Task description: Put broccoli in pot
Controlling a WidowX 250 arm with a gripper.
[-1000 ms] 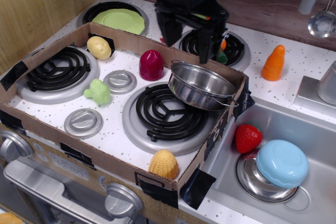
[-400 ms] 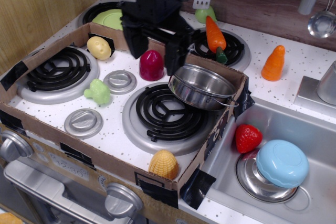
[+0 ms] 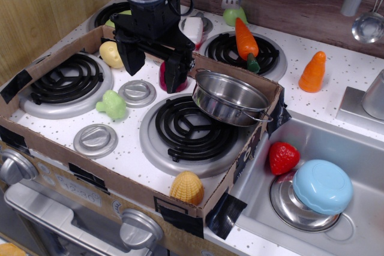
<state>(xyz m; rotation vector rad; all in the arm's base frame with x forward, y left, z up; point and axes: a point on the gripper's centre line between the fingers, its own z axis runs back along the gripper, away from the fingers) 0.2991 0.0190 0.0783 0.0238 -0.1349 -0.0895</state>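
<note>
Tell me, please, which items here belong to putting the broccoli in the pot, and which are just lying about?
Job: broccoli; pot; gripper, open.

Lying about: carrot; strawberry; corn; potato; blue dome.

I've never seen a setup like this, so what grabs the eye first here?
The black robot arm, its fingers spread open, hangs over the middle of the toy stove. To its right a shiny steel pot sits tilted on the cardboard edge, and the pale green broccoli lies left of the front burner.
</note>
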